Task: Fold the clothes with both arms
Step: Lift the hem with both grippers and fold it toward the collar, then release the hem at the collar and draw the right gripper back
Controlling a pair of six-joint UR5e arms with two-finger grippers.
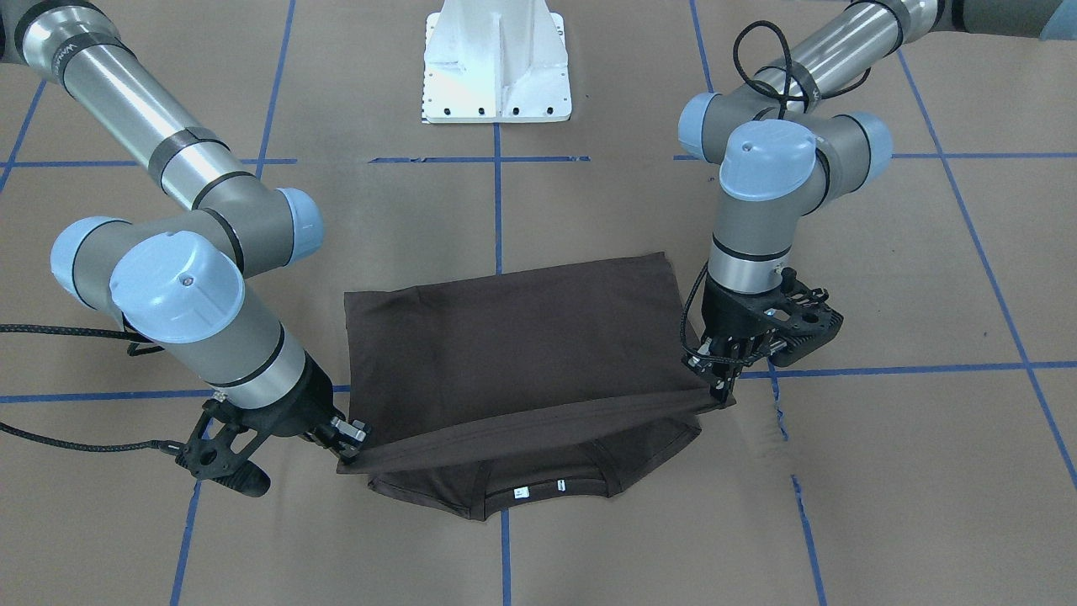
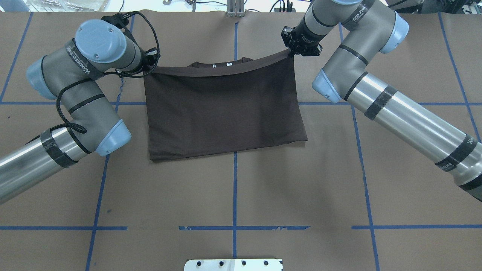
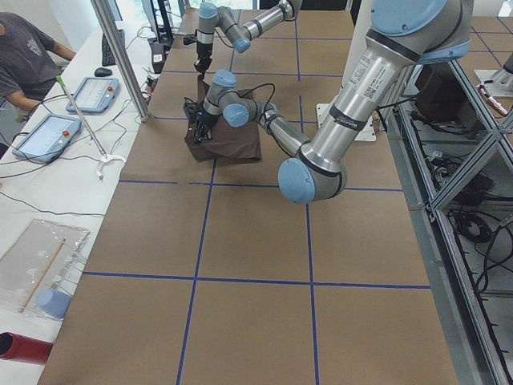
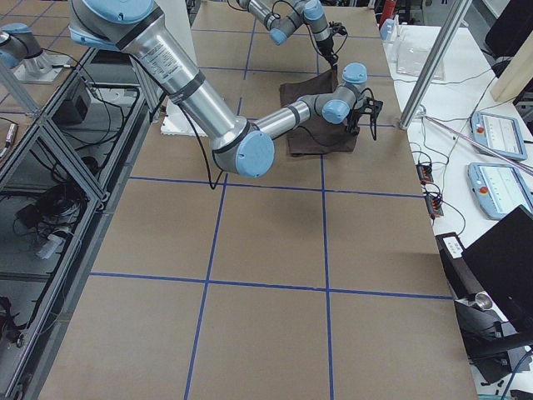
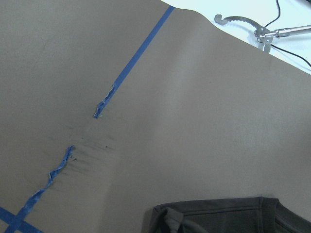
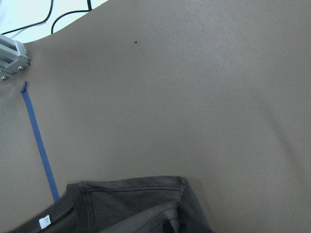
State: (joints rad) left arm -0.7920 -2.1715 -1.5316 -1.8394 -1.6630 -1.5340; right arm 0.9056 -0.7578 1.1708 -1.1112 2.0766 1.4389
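The dark brown T-shirt (image 1: 522, 337) lies folded on the brown table, collar (image 1: 538, 488) and white label on the side away from the robot. It also shows in the overhead view (image 2: 222, 109). My left gripper (image 1: 725, 389) is shut on one corner of the shirt's upper layer. My right gripper (image 1: 349, 446) is shut on the other corner. The edge between them is stretched taut, just above the collar part. In the overhead view the left gripper (image 2: 148, 69) and right gripper (image 2: 292, 52) are at the shirt's far corners. Both wrist views show the shirt part lying on the table (image 5: 228, 216) (image 6: 126, 204) and a bit of the held layer.
The white pedestal base (image 1: 496, 67) stands on the robot's side of the table. Blue tape lines cross the table, one torn (image 5: 102, 107) beside the shirt. An operator (image 3: 24, 56), tablets (image 3: 56, 132) and a metal pole (image 3: 120, 56) are along the far edge.
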